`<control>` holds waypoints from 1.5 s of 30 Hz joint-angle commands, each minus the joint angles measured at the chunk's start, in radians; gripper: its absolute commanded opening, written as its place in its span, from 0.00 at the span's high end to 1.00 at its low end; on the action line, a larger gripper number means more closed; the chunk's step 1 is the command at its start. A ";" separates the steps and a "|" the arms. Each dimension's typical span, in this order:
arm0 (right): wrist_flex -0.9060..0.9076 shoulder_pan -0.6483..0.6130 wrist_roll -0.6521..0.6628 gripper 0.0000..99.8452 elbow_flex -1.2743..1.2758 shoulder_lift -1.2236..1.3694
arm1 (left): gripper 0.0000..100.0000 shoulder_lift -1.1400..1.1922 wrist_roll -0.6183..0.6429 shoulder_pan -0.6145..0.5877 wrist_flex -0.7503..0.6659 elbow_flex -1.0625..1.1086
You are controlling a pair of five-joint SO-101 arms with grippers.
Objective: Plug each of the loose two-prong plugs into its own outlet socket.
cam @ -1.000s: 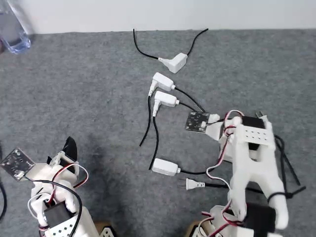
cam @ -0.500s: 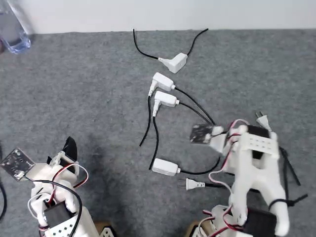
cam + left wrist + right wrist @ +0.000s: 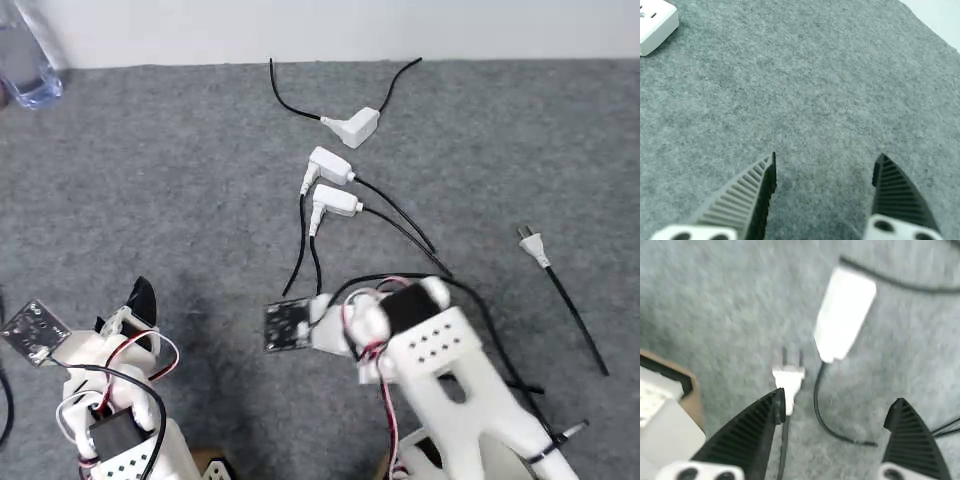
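In the right wrist view a loose white two-prong plug lies on the grey carpet, prongs toward a white outlet socket a short gap away. My right gripper hovers open above them, the plug close by one finger. From above, the right arm covers that pair. Three more white sockets lie farther back on black cords. Another loose plug lies at the right. My left gripper stands open over bare carpet at the front left.
Black cords trail across the middle of the carpet. A clear bottle stands at the back left corner by the white wall. One white socket shows at the edge of the left wrist view.
The right arm has swung from the right side leftward over the front socket and plug, covering them from above. The plug at the right is now uncovered. The left arm kept still.
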 commanded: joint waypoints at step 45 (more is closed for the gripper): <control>-0.383 0.136 0.166 0.69 -0.241 0.532 | 0.70 -0.006 -0.009 0.006 0.025 -0.007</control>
